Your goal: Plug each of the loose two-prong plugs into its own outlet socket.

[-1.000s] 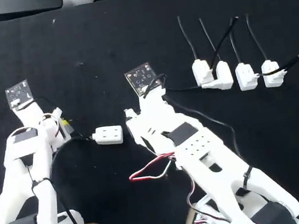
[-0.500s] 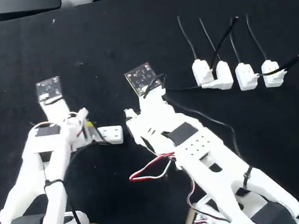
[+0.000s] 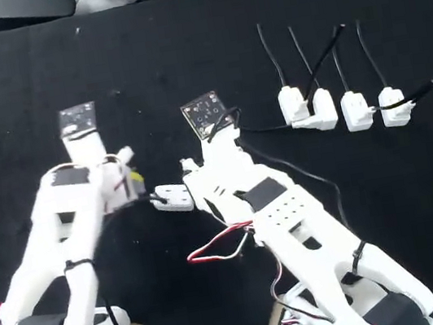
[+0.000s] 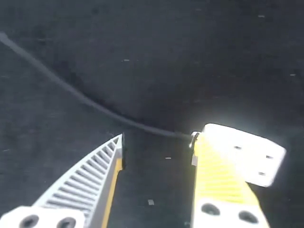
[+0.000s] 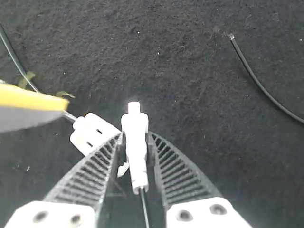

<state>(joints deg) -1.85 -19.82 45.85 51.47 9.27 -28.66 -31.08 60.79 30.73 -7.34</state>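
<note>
Right gripper (image 5: pixel 135 137) pinches the white two-prong plug (image 5: pixel 133 119), which I read as just beside the outlet socket (image 5: pixel 92 132) on the black table (image 3: pixel 183 52). Left gripper (image 4: pixel 158 141) is spread, its yellow-faced finger (image 4: pixel 216 175) at the socket's corded end.

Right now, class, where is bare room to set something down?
Bare: the far strip of table, beyond left claw and right claw, beside the plugged row; also the right side, nearer than that row. Crowded: the middle, where both claws crowd the socket.
</note>
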